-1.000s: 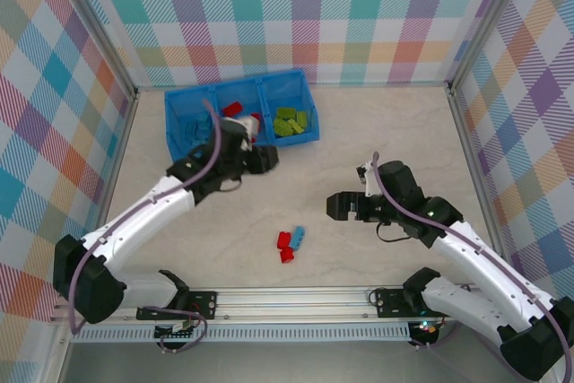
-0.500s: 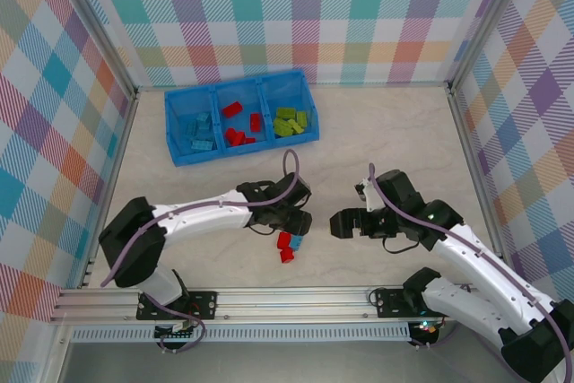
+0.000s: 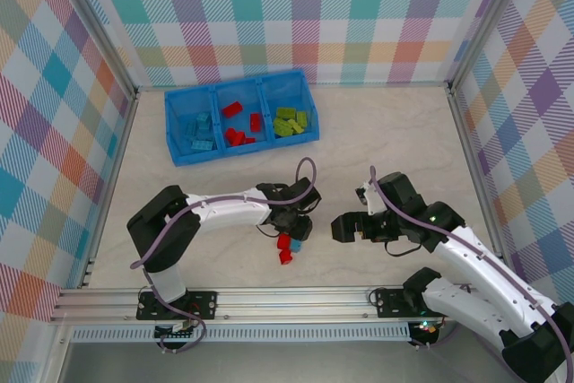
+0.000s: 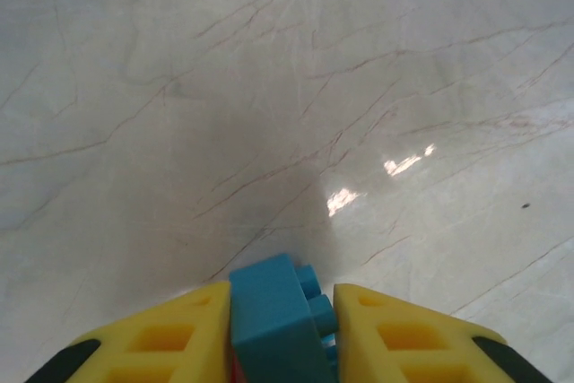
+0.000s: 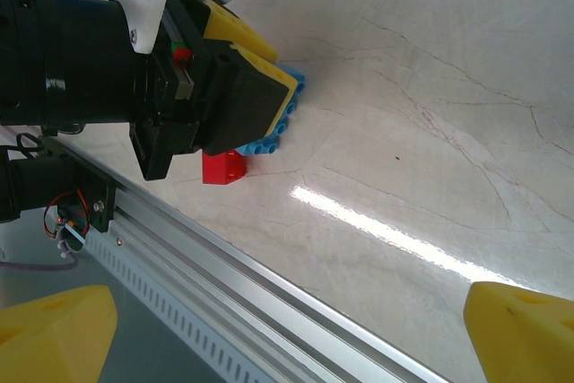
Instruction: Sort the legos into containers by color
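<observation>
Plainly light blue, studded lego [image 4: 273, 322]

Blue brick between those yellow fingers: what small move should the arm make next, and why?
Probably lift straight up. The left gripper has its fingers pressed against both sides of the blue brick, which sits beside a red brick on the table, far from the tray compartment holding light blue ones.

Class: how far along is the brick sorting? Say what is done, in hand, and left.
Done: the long blue plastic tray holds light blue bricks left, red bricks middle, lime green bricks right. In hand: the left tool pinches a small light blue studded brick. Left: binning it, then the small red studded bricks beside it. The right tool is open.
</observation>
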Tool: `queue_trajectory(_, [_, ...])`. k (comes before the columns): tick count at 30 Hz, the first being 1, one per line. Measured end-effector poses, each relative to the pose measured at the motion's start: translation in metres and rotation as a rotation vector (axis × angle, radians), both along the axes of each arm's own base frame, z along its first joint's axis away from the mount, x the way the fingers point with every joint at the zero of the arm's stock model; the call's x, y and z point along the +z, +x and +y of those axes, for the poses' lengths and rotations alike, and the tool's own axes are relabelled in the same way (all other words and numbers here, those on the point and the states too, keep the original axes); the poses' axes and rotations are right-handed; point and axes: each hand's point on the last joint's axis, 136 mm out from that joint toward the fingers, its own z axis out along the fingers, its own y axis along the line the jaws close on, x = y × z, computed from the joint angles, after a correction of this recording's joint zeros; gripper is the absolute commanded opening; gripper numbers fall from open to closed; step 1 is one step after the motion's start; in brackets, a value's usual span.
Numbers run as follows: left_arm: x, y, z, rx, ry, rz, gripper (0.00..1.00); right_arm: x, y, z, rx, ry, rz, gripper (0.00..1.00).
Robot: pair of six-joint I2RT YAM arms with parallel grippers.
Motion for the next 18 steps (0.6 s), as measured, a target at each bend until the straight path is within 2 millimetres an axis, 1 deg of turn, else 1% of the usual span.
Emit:
queue_trajectory(2, [-0.001,0.001,-0.002,0.0,0.002,0.0,0.34,0.0,0.0,0.0,0.0,0.0,0.0,1.0])
queue_trajectory(6, [-0.002,0.003,-0.005,0.0,0.005,-0.001,0.34,0.0,0.0,0.0,0.0,0.0,0.0,1.0])
queue_trajectory(11, [-0.002,0.004,-0.007,0.011,-0.002,-0.002,0.24,0.0,0.0,0.0,-0.001,0.0,-0.001,1.0])
queue_trajectory(14, [0.001,0.008,-0.012,0.028,-0.024,-0.015,0.18,0.0,0.001,-0.001,-0.008,-0.004,-0.001,1.0])
queue_trajectory(18, [0.002,0.013,-0.012,0.045,-0.026,-0.035,0.13,0.001,0.003,-0.003,-0.028,-0.009,-0.015,1.0])
